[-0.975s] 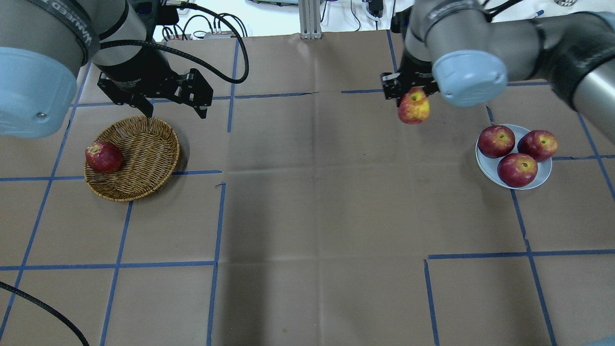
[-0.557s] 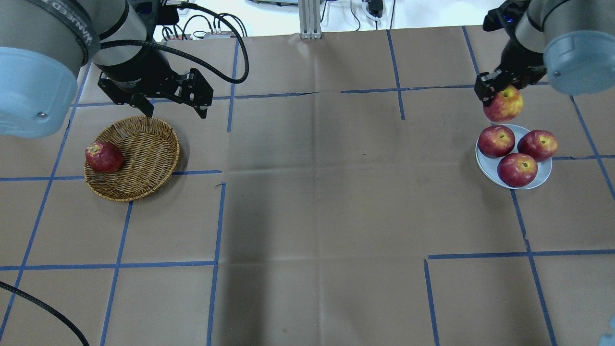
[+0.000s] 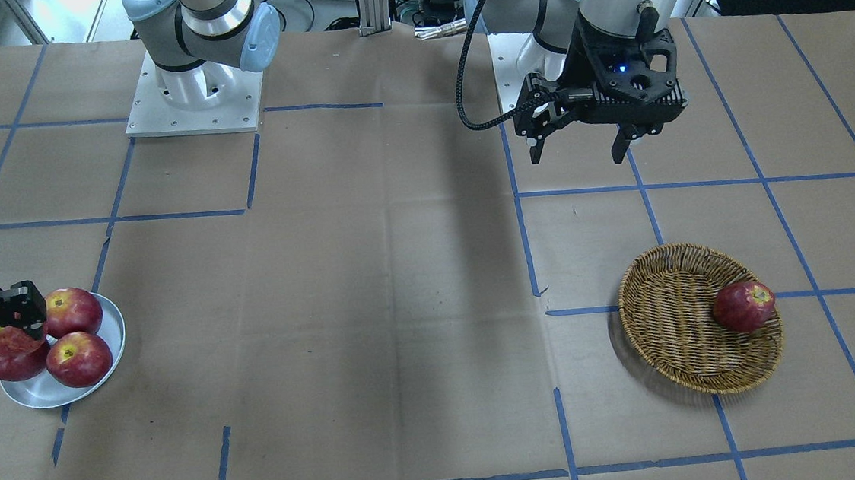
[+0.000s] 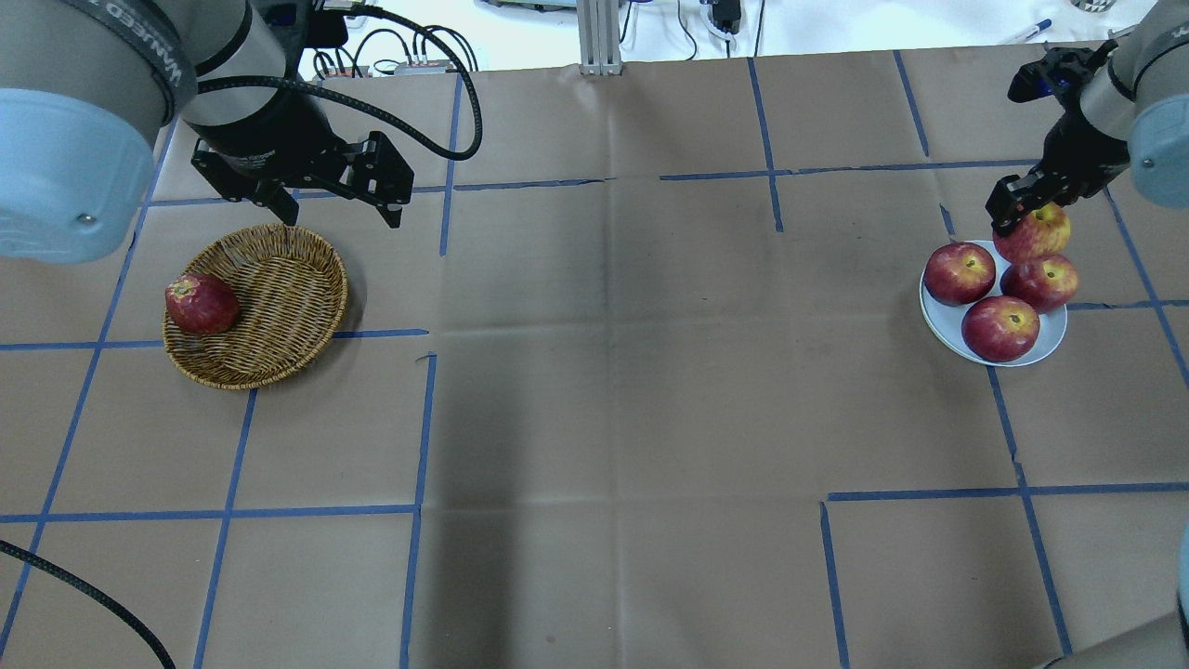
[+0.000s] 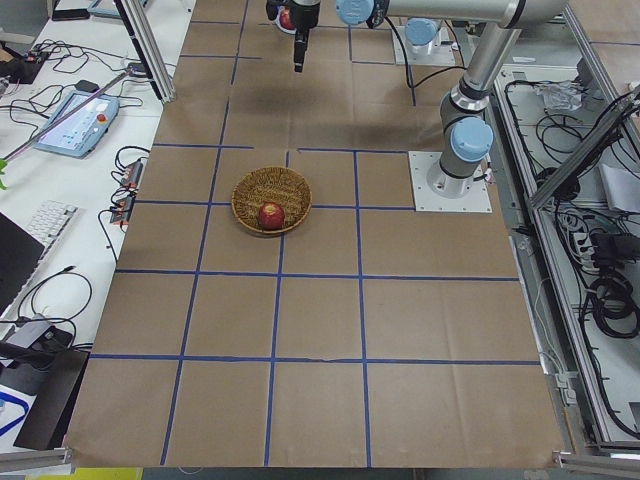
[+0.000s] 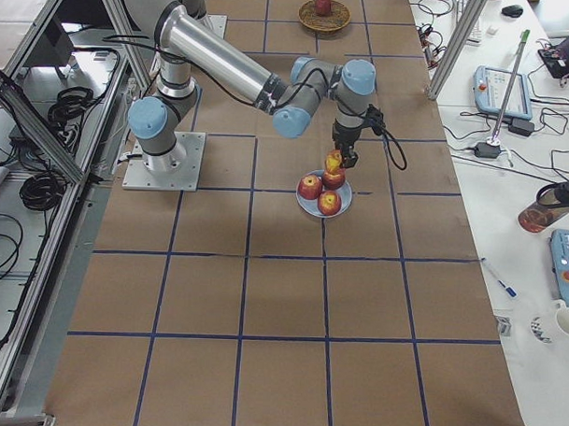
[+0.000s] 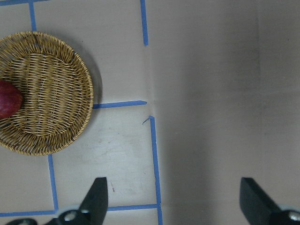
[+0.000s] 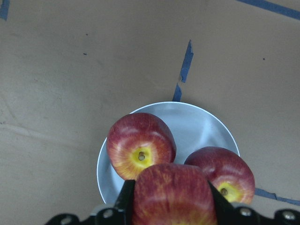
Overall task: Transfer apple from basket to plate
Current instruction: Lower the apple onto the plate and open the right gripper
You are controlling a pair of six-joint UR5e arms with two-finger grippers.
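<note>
One big brown table with blue tape lines holds it all. The left gripper hangs in the air by the basket near the table's left edge. Its fingers are spread wide with nothing between them, and it has not moved. The right gripper is near the right edge, and its fingers pinch the apple on both sides. A moment ago that apple hung just past the far rim of the plate. Now it is over the far part of the plate, above the three dark red apples that sit there. One more dark red apple lies at the left side of the basket. The right wrist view shows both black fingers hugging the apple, with the plate right under it; the overhead view shows only one finger. The right side view shows the apple higher than the others, but not whether it touches them. The left wrist view shows the bare table between its far-apart fingers.
</note>
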